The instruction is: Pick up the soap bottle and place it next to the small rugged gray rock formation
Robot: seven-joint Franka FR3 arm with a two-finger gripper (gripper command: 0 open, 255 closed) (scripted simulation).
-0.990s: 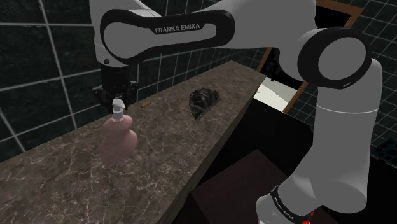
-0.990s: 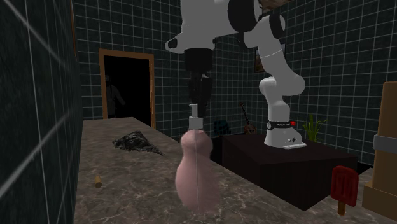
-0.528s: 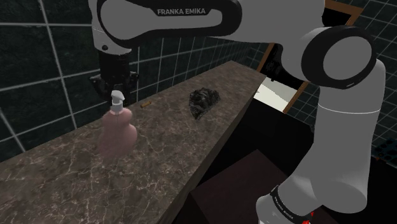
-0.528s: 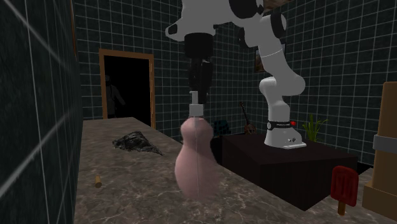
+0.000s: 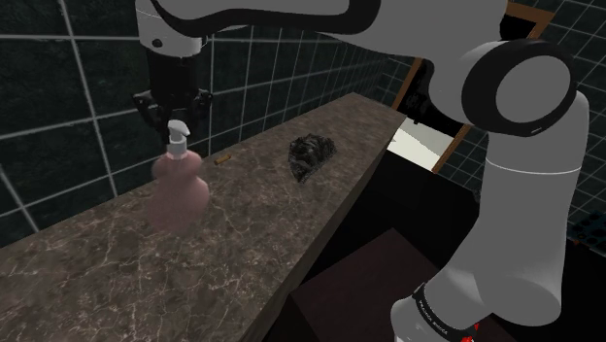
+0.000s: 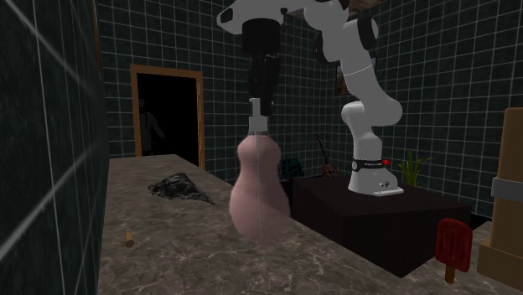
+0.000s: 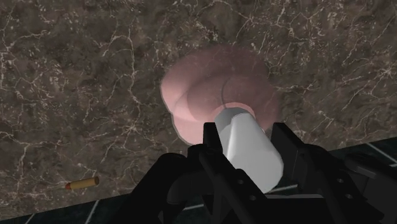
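The soap bottle (image 5: pixel 175 189) is pink and gourd-shaped with a white pump head (image 5: pixel 178 133). It hangs above the marble counter (image 5: pixel 243 219), lifted clear of it. My gripper (image 5: pixel 175 121) is shut on the pump head from above. In the second exterior view the soap bottle (image 6: pixel 261 188) hangs under the gripper (image 6: pixel 261 107). The wrist view has both black fingers (image 7: pixel 213 143) clasping the white pump (image 7: pixel 251 149), with the pink body (image 7: pixel 210 92) below. The dark grey rock formation (image 5: pixel 311 155) lies farther along the counter, well apart from the bottle; the rock formation (image 6: pixel 178 188) lies beyond the bottle in the second exterior view.
A small brass-coloured piece (image 5: pixel 222 159) lies on the counter near the tiled wall (image 5: pixel 58 107). The counter's front edge drops to a dark box (image 6: pixel 377 214) bearing the arm. A red object (image 6: pixel 453 247) and a tall brown one (image 6: pixel 507 193) stand at the second exterior view's right.
The gripper has risen with the soap bottle, lifting it higher off the counter and a little toward the wall. The rock has not moved.
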